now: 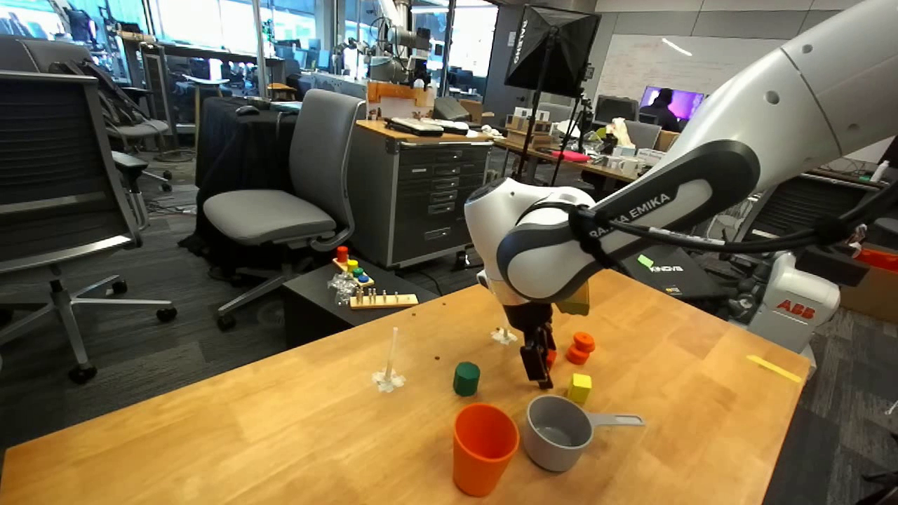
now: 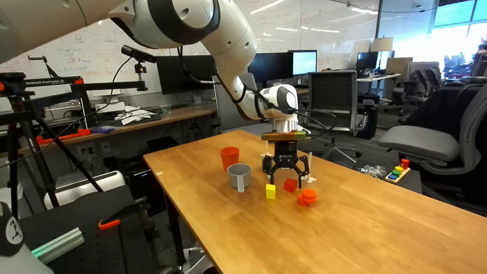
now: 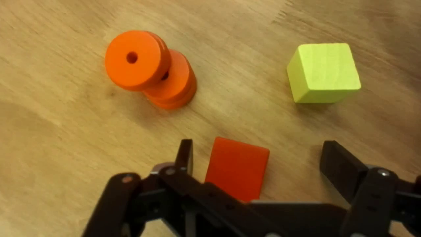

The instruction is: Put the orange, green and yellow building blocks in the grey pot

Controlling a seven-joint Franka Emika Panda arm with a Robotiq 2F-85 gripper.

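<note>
Table (image 2: 342,228): wood top is carrying everything listed below gripper.
Arm (image 1: 807,98): is hanging over table in both exterior views, wrist pointing down.
Gripper (image 3: 258,148): is hanging low over table, fingers (image 3: 335,164) standing wide apart. Red block (image 3: 236,168) is showing between them in wrist view, sitting closer to one finger; table is showing between it and each finger. Can't tell if tips are touching table.
Pot (image 1: 558,459): grey, is standing upright on table, side handle sticking out; grey floor is showing inside in an exterior view.
Cup (image 1: 477,473): orange, is standing upright just beside pot, opposite its handle; can't tell if they're touching. Orange inside wall is showing; bottom is hard to make out.
Orange block (image 3: 149,69): is resting on table as stacked holed discs, upper one lying off-center on lower; sitting near red block, outside pot.
Green block (image 1: 466,379): is standing on table near cup, outside both containers.
Yellow block (image 1: 579,388): is sitting on table near pot, outside it, nearer to it than orange block.
</note>
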